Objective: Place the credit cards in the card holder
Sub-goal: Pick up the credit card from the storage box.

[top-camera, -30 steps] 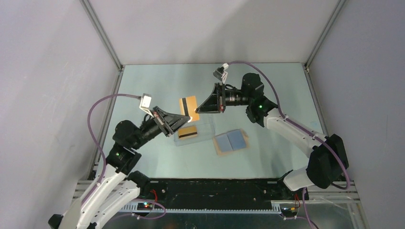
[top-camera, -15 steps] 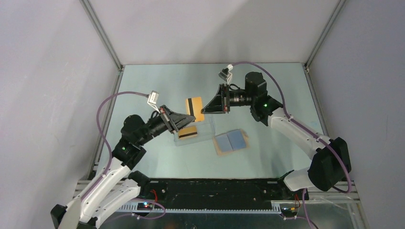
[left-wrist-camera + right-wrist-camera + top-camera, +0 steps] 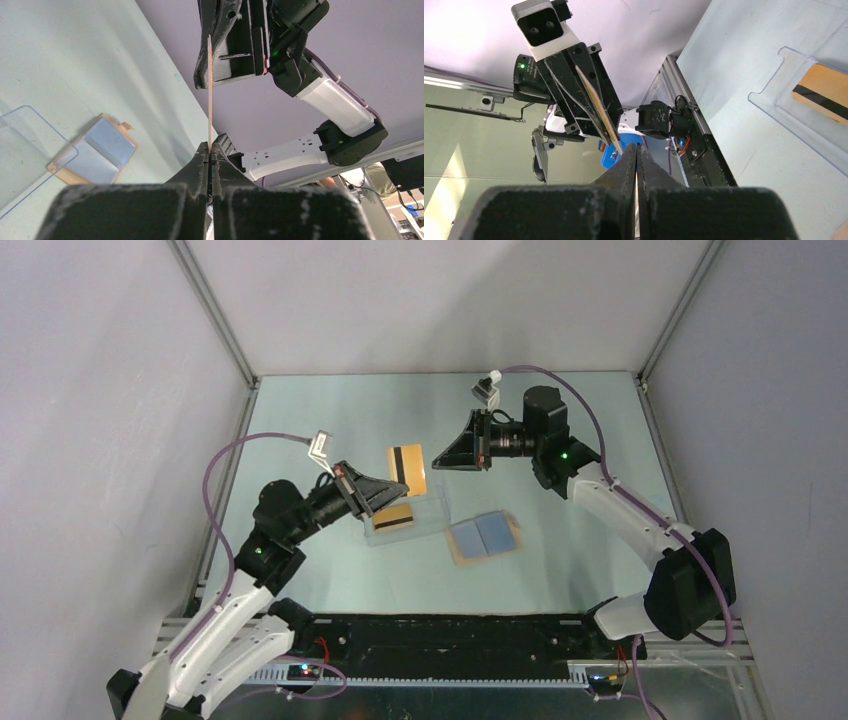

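My left gripper (image 3: 391, 490) (image 3: 210, 146) is shut on the near edge of an orange credit card (image 3: 408, 468) with a black stripe and holds it flat above the table. The card shows edge-on in the left wrist view (image 3: 209, 90). My right gripper (image 3: 438, 462) (image 3: 636, 146) is shut and empty. Its tips are just right of the card (image 3: 596, 105). A second credit card (image 3: 393, 518) (image 3: 824, 91) lies in a clear plastic box (image 3: 425, 512). The card holder (image 3: 483, 536) (image 3: 95, 155) lies open on the table, blue pockets up, right of the box.
The clear box (image 3: 781, 107) sits mid-table under the held card. Grey enclosure walls with metal posts (image 3: 215, 315) surround the light table (image 3: 330, 420). A black rail (image 3: 440, 635) runs along the near edge.
My left gripper moved in and closed on the card that the right gripper held. The right gripper has drawn back to the right, off the card.
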Robot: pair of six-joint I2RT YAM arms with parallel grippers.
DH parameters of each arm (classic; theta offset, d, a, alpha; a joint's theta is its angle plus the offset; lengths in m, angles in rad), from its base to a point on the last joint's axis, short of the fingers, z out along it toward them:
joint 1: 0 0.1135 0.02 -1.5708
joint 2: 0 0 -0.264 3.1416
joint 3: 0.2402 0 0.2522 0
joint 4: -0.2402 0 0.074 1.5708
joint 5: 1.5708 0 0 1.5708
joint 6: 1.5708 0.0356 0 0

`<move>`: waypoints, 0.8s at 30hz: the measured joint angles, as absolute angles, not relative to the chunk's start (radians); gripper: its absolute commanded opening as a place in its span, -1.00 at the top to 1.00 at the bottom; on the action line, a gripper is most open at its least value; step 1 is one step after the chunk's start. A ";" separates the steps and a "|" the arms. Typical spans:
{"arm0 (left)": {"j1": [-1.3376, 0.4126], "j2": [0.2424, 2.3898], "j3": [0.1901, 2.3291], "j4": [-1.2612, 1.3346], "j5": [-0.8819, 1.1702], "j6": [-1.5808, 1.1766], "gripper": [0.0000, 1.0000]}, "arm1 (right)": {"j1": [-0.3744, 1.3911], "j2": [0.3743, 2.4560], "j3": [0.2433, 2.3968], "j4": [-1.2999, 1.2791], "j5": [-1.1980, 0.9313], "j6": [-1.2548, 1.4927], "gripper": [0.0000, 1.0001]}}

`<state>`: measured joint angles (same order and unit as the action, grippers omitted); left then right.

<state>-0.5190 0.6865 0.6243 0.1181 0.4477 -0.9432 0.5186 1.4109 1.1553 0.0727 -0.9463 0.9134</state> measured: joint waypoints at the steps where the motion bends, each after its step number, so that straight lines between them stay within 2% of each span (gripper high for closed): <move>1: -0.517 0.687 0.624 0.118 0.448 -0.945 1.00 | 0.519 1.411 1.155 0.075 -0.947 0.916 0.70; 3: -0.514 0.687 0.620 0.119 0.448 -0.951 1.00 | 0.519 1.412 1.155 0.087 -0.949 0.923 0.38; 5: -0.512 0.687 0.617 0.119 0.448 -0.954 1.00 | 0.521 1.415 1.155 0.102 -0.950 0.935 0.18; 7: -0.511 0.689 0.617 0.119 0.448 -0.958 1.00 | 0.527 1.416 1.155 0.112 -0.951 0.943 0.08; 10: -0.509 0.691 0.617 0.120 0.449 -0.962 1.00 | 0.536 1.419 1.155 0.130 -0.950 0.949 0.06; 15: -0.507 0.695 0.617 0.122 0.453 -0.969 1.00 | 0.559 1.449 1.155 0.155 -0.950 0.961 0.27; 17: -0.507 0.695 0.617 0.123 0.456 -0.969 1.00 | 0.567 1.465 1.155 0.165 -0.950 0.973 0.42; 20: -0.507 0.697 0.617 0.118 0.456 -0.969 1.00 | 0.575 1.484 1.155 0.193 -0.951 0.997 0.80; 22: -0.504 0.703 0.617 0.115 0.456 -0.969 1.00 | 0.580 1.489 1.155 0.212 -0.953 1.007 0.98; 24: -0.503 0.707 0.617 0.113 0.456 -0.970 0.99 | 0.579 1.491 1.155 0.223 -0.956 1.013 1.00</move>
